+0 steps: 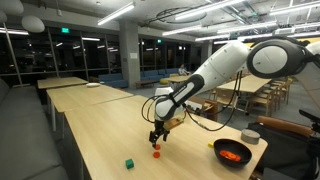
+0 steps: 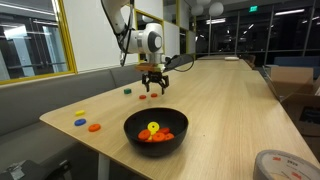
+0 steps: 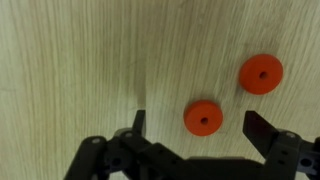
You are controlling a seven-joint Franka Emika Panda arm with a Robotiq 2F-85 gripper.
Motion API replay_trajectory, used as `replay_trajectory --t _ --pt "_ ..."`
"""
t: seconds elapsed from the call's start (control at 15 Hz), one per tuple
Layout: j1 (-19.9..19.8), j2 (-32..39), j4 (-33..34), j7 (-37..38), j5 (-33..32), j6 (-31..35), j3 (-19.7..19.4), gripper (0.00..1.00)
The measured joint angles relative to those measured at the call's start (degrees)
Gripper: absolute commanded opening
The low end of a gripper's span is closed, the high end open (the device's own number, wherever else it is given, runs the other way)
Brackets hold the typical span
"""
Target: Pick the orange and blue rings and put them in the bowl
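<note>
While the end effector (image 3: 200, 128) hangs low over the wood-grain counter (image 3: 70, 60), we see in the wrist view that its jaws are spread wide. One orange ring (image 3: 203, 118) lies flat on the counter between the fingers (image 3: 262, 128), roughly mid-gap & touched by neither. A second orange ring (image 3: 260, 73) lies near it, also flat, just beyond the tip of one finger and outside the gap.

In an exterior view the white arm (image 1: 215, 70) reaches down to that spot, w/ a green cube (image 1: 129, 161) near the end effector on the counter. The bowl (image 2: 155, 145), black & shallow, stands well apart from the end effector, close to the counter edge. It holds several orange pieces plus a yellow ring (image 2: 152, 127). The blue ring (image 2: 80, 122) lies by the counter's edge, between a yellow piece (image 2: 80, 114) and an orange piece (image 2: 95, 127), apart from the bowl and well apart from the end effector.

Re writing: a tape roll (image 2: 278, 165) at the corner of an exterior view carries red marks on its core, too small for us to read. A green lit sign (image 2: 252, 8) up by the ceiling is likewise illegible.
</note>
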Motion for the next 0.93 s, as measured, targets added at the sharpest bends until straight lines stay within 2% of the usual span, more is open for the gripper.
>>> replay_trajectory --t 0.93 --pt "1.5 1.1 0.0 0.0 0.0 0.4 0.3 1.00"
